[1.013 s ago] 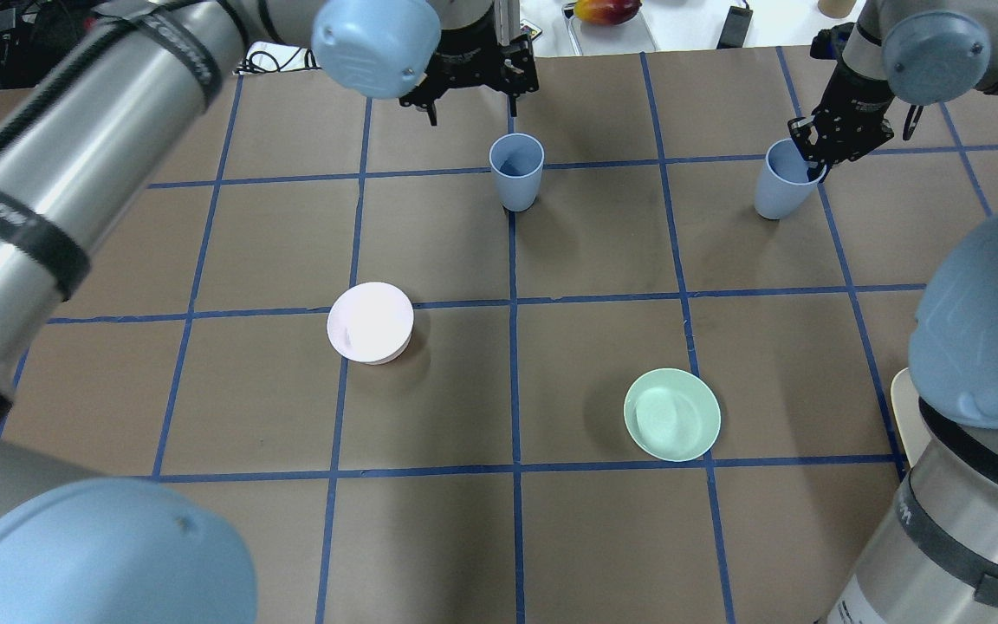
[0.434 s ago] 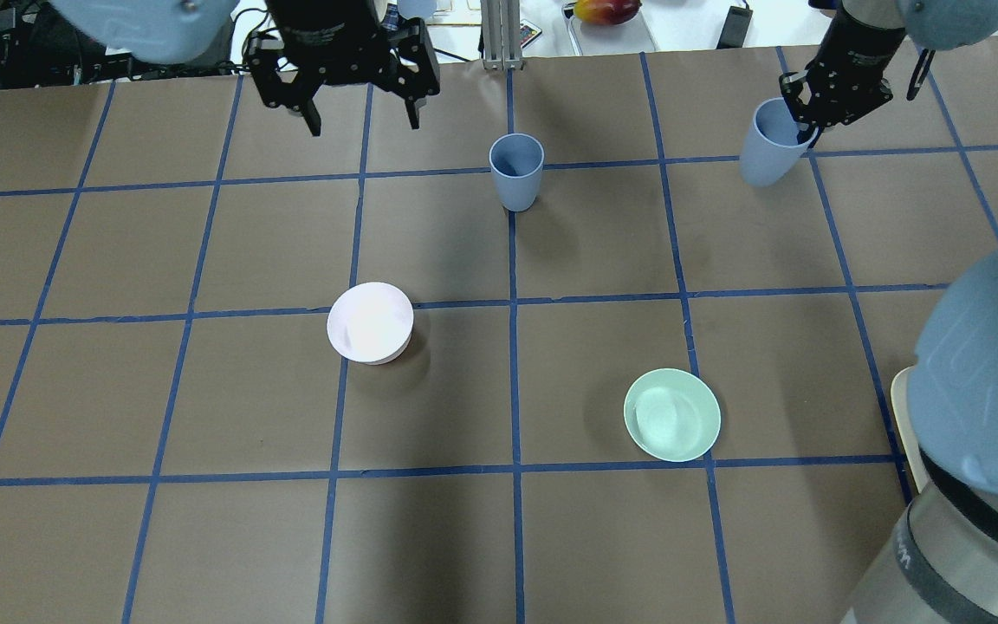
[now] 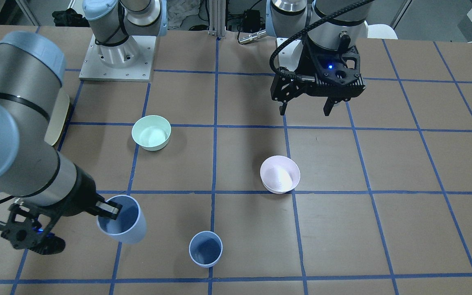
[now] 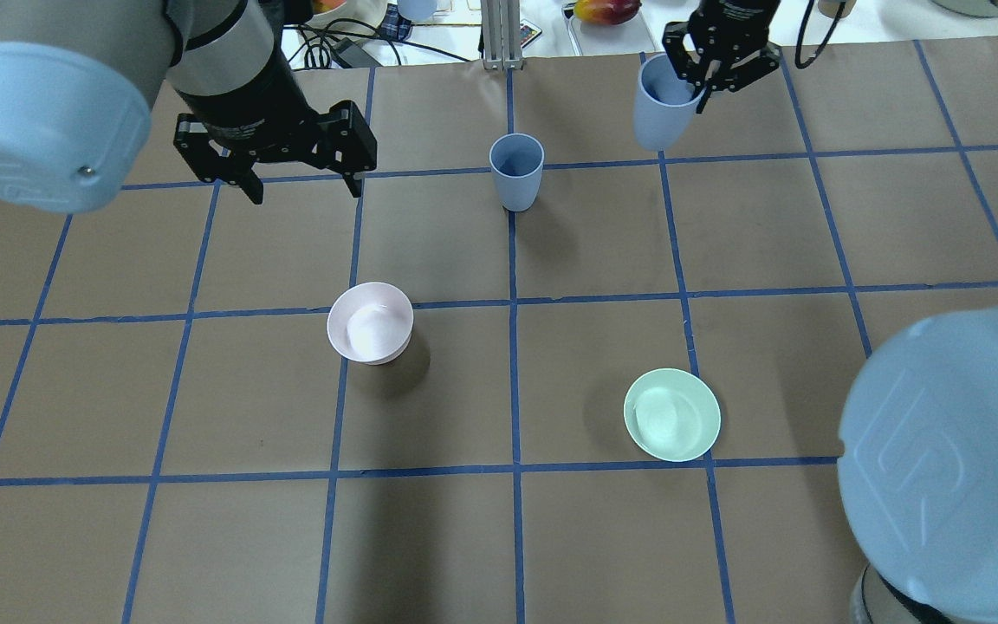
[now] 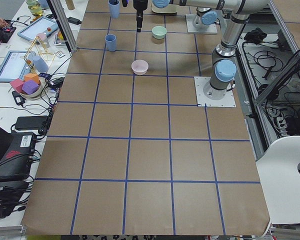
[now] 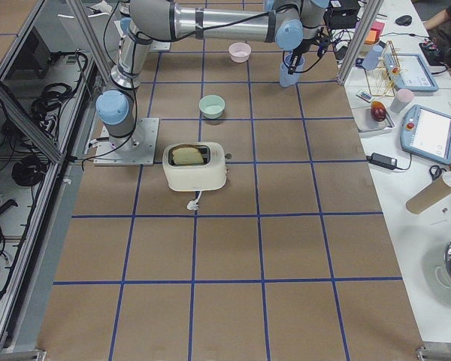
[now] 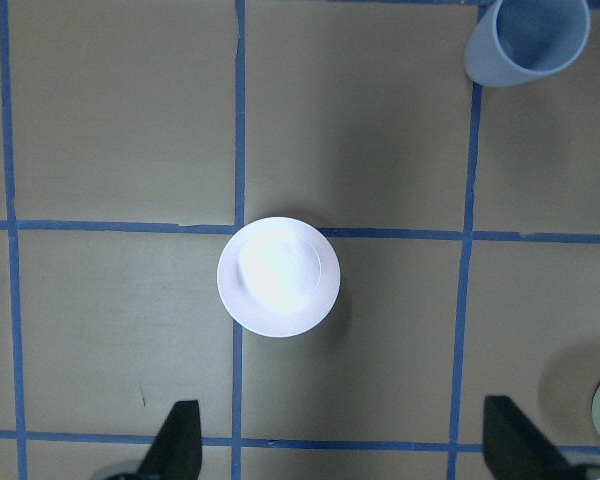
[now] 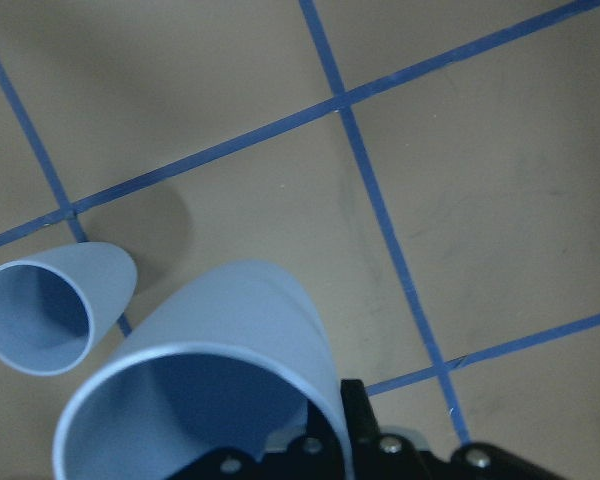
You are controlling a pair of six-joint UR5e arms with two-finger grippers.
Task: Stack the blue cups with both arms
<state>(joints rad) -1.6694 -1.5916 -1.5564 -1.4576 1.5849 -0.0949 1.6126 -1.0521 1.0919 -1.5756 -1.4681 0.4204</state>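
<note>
One blue cup [image 4: 516, 171] stands upright on the table, also seen in the front view [image 3: 205, 248] and the left wrist view [image 7: 527, 40]. My right gripper [image 4: 696, 85] is shut on the rim of the second blue cup [image 4: 659, 113]. It holds that cup tilted above the table, to the right of the standing one. The front view shows the held cup [image 3: 121, 225] with one finger [image 3: 107, 209] inside the rim. My left gripper [image 4: 302, 186] is open and empty, above the table left of the standing cup.
A pale pink bowl [image 4: 370, 322] sits left of centre, below my left gripper in its wrist view [image 7: 278, 276]. A mint-green bowl [image 4: 672, 414] sits nearer the robot on the right. A cream toaster [image 6: 195, 165] stands by the right arm's base.
My right gripper has lifted its cup and carried it left toward the standing cup. My left gripper has moved left and back toward the robot, still open.
</note>
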